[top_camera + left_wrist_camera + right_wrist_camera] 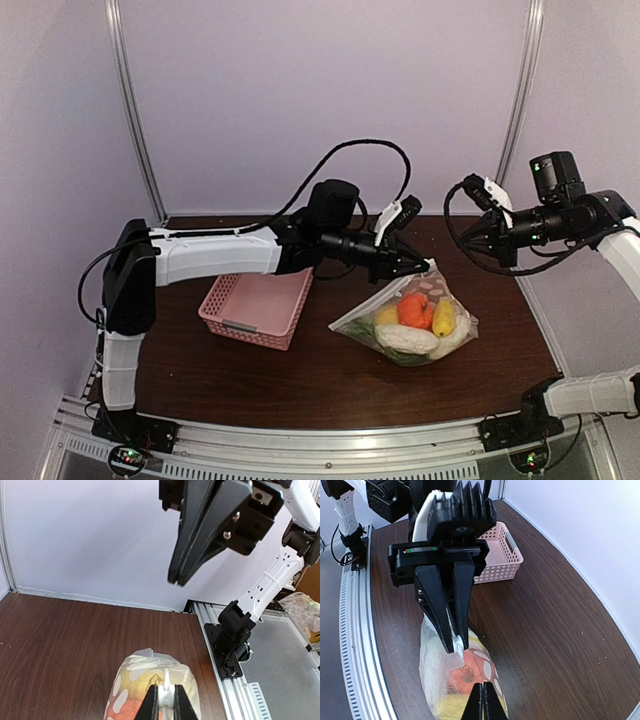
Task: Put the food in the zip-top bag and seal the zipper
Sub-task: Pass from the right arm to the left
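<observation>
bag: clear polka-dot zip-top bag [372,322] hangs over the tabletop [300,385], plastic toy food [415,312] inside | white zipper strip [458,643] at its top end, how far sealed unclear | left claw [418,266] clamped on that strip | right claw [483,690] pressed together, empty, aloft | progress: filling looks done, sealing left | room: pink lattice basket [255,305] apart leftward; right side open

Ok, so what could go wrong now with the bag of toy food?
1. The left gripper pinches only one small spot of the thin zipper. It might slip out, and the zip-top bag would flop down.
2. The bag is stuffed with food, and I can't tell if it's sealed. Pulling on it could spill some.
3. The right gripper hangs shut, away from the bag, so nothing else steadies it.
</observation>
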Robot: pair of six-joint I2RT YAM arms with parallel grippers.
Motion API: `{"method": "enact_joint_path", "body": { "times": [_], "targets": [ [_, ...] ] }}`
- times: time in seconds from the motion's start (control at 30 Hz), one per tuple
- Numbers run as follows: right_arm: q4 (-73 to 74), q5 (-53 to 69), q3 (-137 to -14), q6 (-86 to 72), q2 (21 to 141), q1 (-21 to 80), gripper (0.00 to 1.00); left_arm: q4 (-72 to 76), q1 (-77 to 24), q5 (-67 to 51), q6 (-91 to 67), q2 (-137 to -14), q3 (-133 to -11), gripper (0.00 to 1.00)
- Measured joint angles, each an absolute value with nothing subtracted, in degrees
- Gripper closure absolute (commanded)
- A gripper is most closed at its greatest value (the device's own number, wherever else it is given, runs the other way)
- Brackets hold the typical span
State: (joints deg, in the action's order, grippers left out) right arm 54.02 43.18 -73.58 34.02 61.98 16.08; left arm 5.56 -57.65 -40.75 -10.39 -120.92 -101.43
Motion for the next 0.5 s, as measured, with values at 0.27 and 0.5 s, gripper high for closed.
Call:
{"method": "enact_joint_path", "body": {
  "times": [0.27,0.5],
  "targets": [
    [54.37,45.45,-73.43,36.16,63.55,16.08,0.65,4.69,-56.95,-40.99,-10.13,-119.87,-98.98,1.0],
    [54.81,47.2,-73.36,37.1,66.87,17.69,0.62,8.91,-56.95,-42.13,-11.0,-119.15,-98.98,1.0]
  ]
}}
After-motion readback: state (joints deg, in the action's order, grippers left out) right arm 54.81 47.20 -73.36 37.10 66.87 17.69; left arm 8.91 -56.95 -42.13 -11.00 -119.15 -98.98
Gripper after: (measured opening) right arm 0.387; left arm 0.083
